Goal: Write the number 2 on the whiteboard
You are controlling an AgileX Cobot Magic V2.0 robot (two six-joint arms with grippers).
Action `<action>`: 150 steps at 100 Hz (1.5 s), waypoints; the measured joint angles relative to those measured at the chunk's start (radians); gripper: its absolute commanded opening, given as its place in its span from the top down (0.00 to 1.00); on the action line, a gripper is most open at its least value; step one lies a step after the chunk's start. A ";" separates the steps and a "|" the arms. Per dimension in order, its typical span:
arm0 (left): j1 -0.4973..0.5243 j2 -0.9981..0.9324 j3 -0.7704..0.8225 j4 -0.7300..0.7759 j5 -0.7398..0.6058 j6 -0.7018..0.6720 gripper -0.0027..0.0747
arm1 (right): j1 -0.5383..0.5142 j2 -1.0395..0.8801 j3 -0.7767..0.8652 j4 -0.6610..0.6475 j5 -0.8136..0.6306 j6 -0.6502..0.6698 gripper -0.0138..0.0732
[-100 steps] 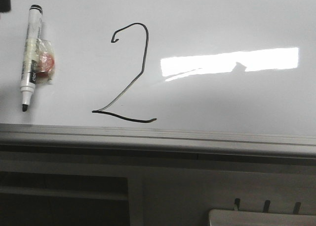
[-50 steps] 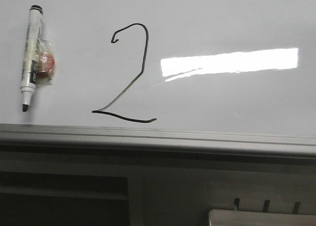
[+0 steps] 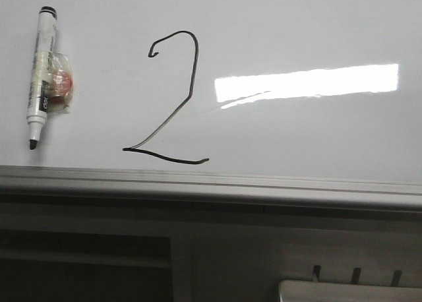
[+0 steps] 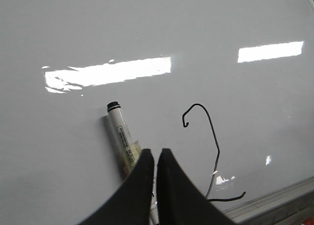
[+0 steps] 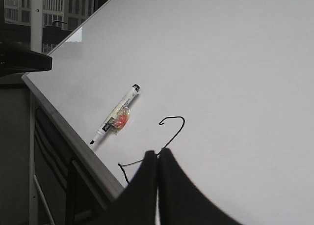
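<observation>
- Black hand-drawn line figure 2 (image 3: 173, 101) sits finished on the glossy white whiteboard (image 3: 297, 25), beyond both fingertips.
- White capless marker (image 4: 121, 139) lies flat just beyond the left gripper (image 4: 156, 154), fingers nearly pressed together, empty.
- Right gripper (image 5: 157, 155) is pressed together, farther off.

Only the fingers of the two grippers show, each in its own wrist view, with the left one's tip also at the left edge of the right wrist view. The left gripper (image 4: 156, 158) has two matt black fingers (image 4: 140, 185), broad at the base and tapering in smooth curves to narrow rounded tips. A thin pale slit runs between them. The right gripper (image 5: 157, 156) has fingers (image 5: 181, 195) of the same plain black, curved and tapered, with a slim light seam between them. No screws, cables or markings can be made out on either pair.
</observation>
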 measured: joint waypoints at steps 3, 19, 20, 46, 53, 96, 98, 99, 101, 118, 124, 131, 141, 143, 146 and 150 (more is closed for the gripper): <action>0.000 0.000 0.000 0.000 0.000 0.000 0.99 | 0.000 0.000 0.000 0.000 0.000 0.000 0.92; 0.000 0.000 0.000 0.000 0.000 0.000 0.99 | 0.000 0.000 0.002 0.000 -0.002 0.000 0.92; 0.000 0.000 0.000 0.000 0.000 0.000 0.99 | 0.000 0.000 0.002 0.000 -0.002 0.000 0.92; 0.006 -0.005 0.028 0.000 0.000 0.000 0.99 | 0.000 0.000 0.002 0.000 -0.002 0.000 0.92; 0.032 -0.029 0.037 0.000 0.000 0.000 0.99 | 0.000 0.000 0.002 0.000 -0.002 0.000 0.92; 0.453 -0.281 0.200 0.143 0.000 0.000 0.99 | 0.000 0.000 0.002 0.001 -0.004 0.000 0.92; 0.465 -0.285 0.215 0.143 -0.002 0.000 0.99 | 0.000 0.000 0.002 0.001 -0.004 0.000 0.92; 0.475 -0.288 0.219 0.143 -0.002 0.000 0.99 | 0.000 0.000 0.002 0.001 -0.004 0.000 0.92; 0.490 -0.288 0.233 0.143 -0.002 0.000 0.99 | 0.000 0.000 0.002 0.001 -0.004 0.000 0.92; 0.549 -0.288 0.244 0.143 0.115 0.000 0.99 | 0.000 0.000 0.004 0.001 -0.006 0.000 0.92; 0.552 -0.288 0.244 0.143 0.179 0.000 0.99 | 0.000 0.000 0.004 0.001 -0.006 0.000 0.92; 0.552 -0.288 0.244 0.143 0.247 0.000 0.99 | 0.000 0.000 0.004 0.001 -0.006 0.000 0.92; 0.554 -0.288 0.244 0.143 0.283 0.000 0.99 | 0.000 0.000 0.004 0.001 -0.007 0.000 0.92; 0.553 -0.288 0.244 0.143 0.284 0.000 0.99 | 0.000 0.000 0.004 0.001 -0.007 0.000 0.92; 0.553 -0.288 0.244 0.143 0.285 0.000 0.99 | 0.000 0.000 0.004 0.001 -0.007 0.000 0.92; 0.554 -0.288 0.244 0.143 0.285 0.000 0.99 | 0.000 0.000 0.004 0.001 -0.007 0.000 0.92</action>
